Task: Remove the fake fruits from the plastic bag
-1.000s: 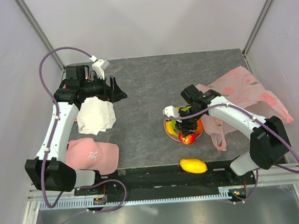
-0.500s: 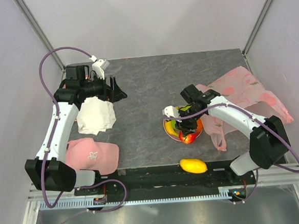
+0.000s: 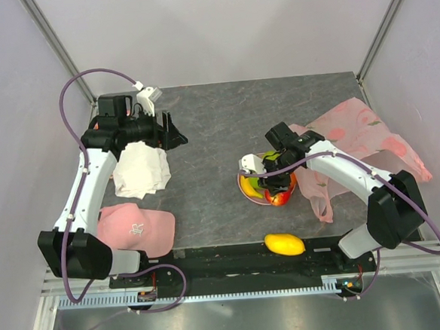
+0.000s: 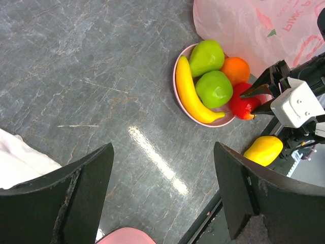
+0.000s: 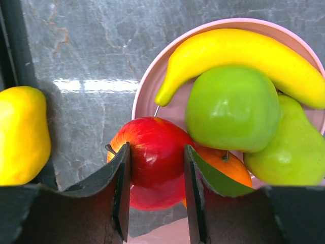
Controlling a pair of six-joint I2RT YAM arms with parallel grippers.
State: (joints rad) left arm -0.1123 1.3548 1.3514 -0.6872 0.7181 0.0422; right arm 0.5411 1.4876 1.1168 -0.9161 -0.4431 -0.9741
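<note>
Displaced slightly from before, right tool (image 5: 156, 147) straddles red apple (image 5: 152, 170), contact obscured, so its grip cannot be judged; left tool (image 4: 163, 152) spread wide, empty.

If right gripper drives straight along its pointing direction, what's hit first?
The red apple, dead ahead between the right gripper fingers at the pink plate rim; contact may already exist, depth unclear.

Robot lab enclosure, white walls (image 3: 218, 29), aluminium posts (image 3: 53, 41)

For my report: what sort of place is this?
Probably a robot test cell in a laboratory: plain walls on a metal frame enclose the table, the left arm and right arm are bolted at its edge, and fake fruits serve as props.
</note>
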